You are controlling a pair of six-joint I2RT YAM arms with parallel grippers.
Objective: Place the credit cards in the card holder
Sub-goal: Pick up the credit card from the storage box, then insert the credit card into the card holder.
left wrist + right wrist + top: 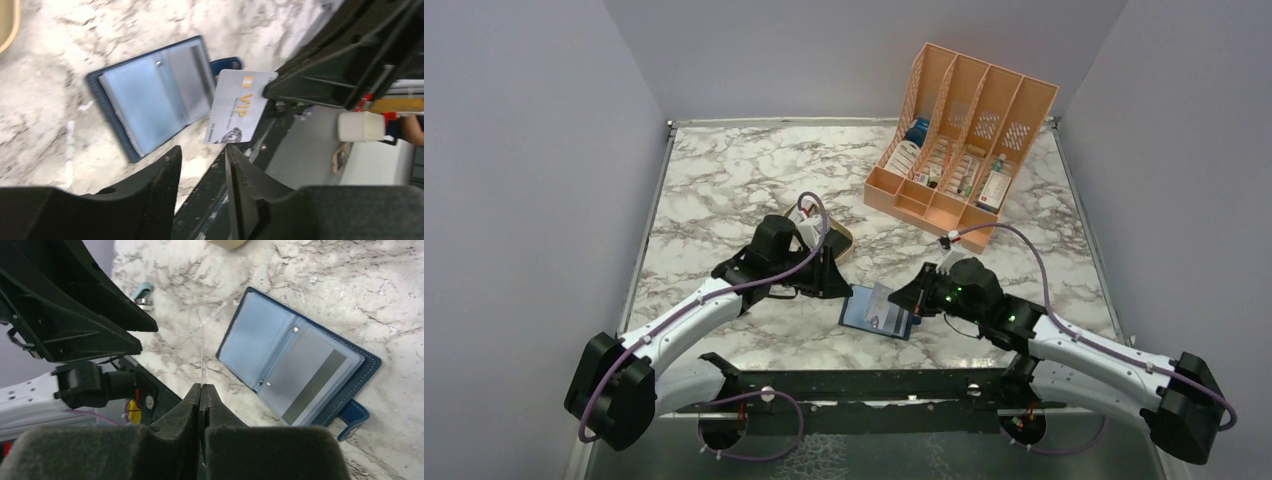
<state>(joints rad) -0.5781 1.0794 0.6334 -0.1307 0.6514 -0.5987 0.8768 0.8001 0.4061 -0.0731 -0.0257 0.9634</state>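
The navy card holder (876, 312) lies open on the marble near the table's front edge, its clear sleeve pages up (150, 97) (295, 365). One sleeve holds a grey card with a darker stripe (310, 377). My right gripper (911, 299) (201, 386) is shut on a pale credit card marked VIP (239, 107), which appears edge-on (201, 355) in the right wrist view. The card is held well above the table, over the open holder. My left gripper (839, 285) (202, 150) is open with nothing between its fingers, its tips just short of the card's lower edge.
A peach slotted file rack (959, 130) with small items stands at the back right. A gold tin (832, 240) sits behind the left arm. The table's dark front rail (854, 385) runs just below the card holder.
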